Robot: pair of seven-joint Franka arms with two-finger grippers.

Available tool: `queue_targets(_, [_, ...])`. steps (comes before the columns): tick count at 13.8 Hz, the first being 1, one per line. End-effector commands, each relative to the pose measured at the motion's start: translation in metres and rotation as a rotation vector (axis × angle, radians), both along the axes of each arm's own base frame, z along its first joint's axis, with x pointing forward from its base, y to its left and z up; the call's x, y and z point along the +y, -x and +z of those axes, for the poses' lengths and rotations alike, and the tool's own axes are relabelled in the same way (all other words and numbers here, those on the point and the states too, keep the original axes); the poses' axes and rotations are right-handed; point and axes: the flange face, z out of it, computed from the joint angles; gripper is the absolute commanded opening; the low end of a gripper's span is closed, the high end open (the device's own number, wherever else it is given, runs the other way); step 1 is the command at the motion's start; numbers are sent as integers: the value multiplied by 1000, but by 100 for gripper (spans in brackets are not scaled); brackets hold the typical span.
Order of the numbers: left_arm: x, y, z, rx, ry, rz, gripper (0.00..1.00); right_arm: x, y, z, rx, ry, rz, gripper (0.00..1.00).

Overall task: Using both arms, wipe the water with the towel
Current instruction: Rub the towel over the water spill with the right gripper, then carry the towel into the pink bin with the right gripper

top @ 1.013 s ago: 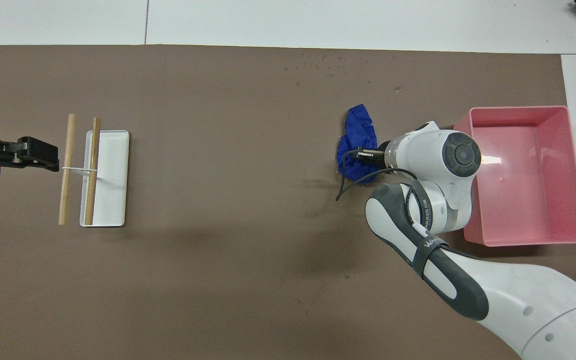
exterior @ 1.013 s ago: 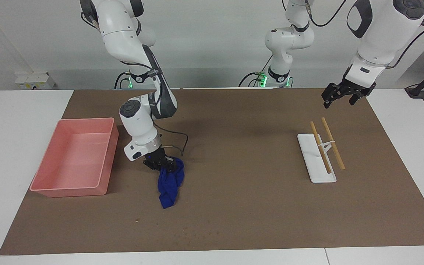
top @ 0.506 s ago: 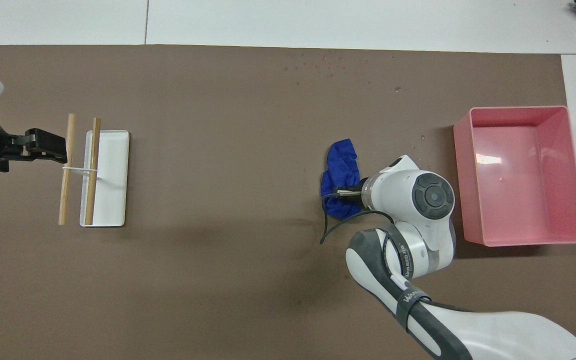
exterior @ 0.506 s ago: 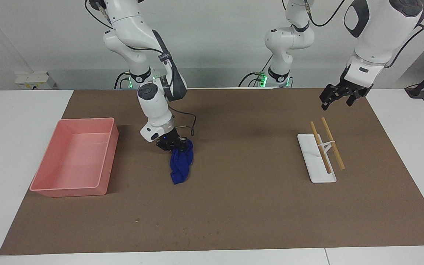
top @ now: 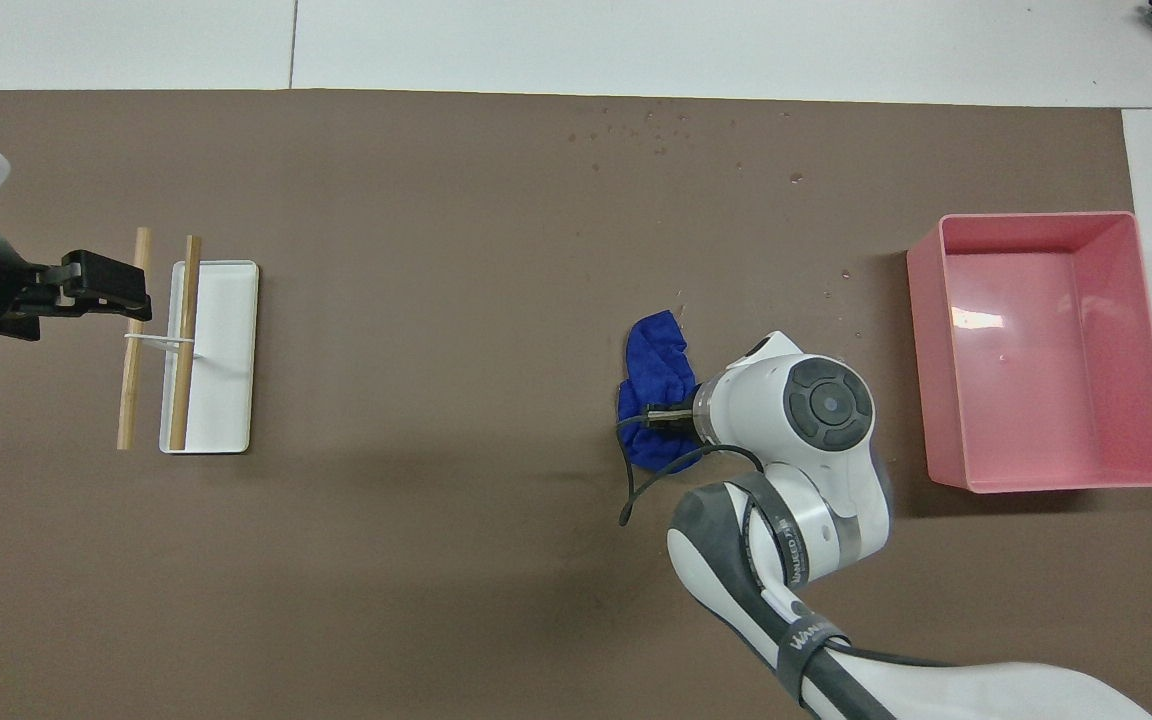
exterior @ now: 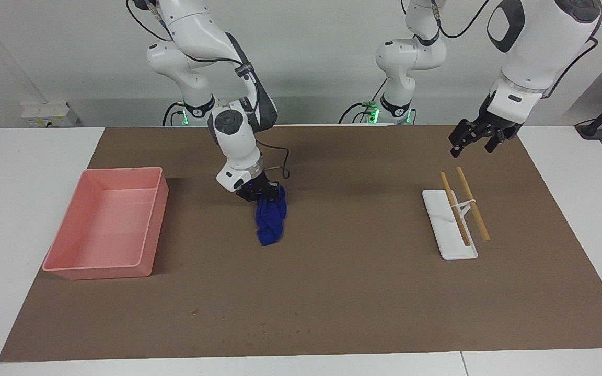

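Observation:
My right gripper point(exterior: 259, 194) is shut on the top of a crumpled blue towel point(exterior: 270, 224). The towel lies on the brown mat, some way from the pink bin. In the overhead view the right gripper point(top: 651, 415) and towel point(top: 654, 360) show mid-mat. The water point(exterior: 269, 330) is a sparse scatter of tiny specks near the mat's edge farthest from the robots, also seen from overhead point(top: 656, 125), well apart from the towel. My left gripper point(exterior: 471, 141) is open and empty, raised beside the wooden sticks point(top: 96, 290).
An empty pink bin point(exterior: 149, 224) stands toward the right arm's end of the table. A white tray point(exterior: 450, 245) with two wooden sticks point(exterior: 472, 206) tied by a white band lies toward the left arm's end. The brown mat point(exterior: 363, 282) covers the table's middle.
My right gripper has carried the towel closer to the robots and toward the table's middle, away from the water specks. My left gripper has shifted slightly toward the sticks.

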Motion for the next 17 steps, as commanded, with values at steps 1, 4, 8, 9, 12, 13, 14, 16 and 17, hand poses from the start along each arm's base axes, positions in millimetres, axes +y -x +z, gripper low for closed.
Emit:
queue_targets(1, [-1, 1, -1, -12, 12, 7, 100, -53, -19, 72, 6, -5, -87, 0])
queue_targets(4, [-1, 2, 0, -4, 13, 8, 100, -106, -38, 150, -20, -13, -153, 0])
queue_targets(8, [-4, 2, 2, -12, 12, 3, 100, -187, -53, 212, -71, 55, -182, 0])
queue_targets(9, [-3, 2, 1, -9, 11, 3, 100, -216, -57, 224, -95, 111, -154, 0])
queue_targets(12, [-4, 2, 3, -13, 12, 3, 100, -287, -55, 224, -96, 191, -113, 0])
queue_targets(13, [-4, 1, 3, -16, 12, 3, 100, -307, -52, 217, -78, 204, -120, 0])
queue_targets(14, [-4, 0, 3, -21, 13, 4, 100, -327, -45, 206, -55, 208, -104, 0])
queue_targets(16, [-4, 1, 2, -21, 13, 4, 100, -343, -34, 185, -12, 209, -68, 0])
queue_targets(17, [-3, 2, 1, -19, 12, 5, 100, -358, -29, 168, 16, 205, -40, 0])
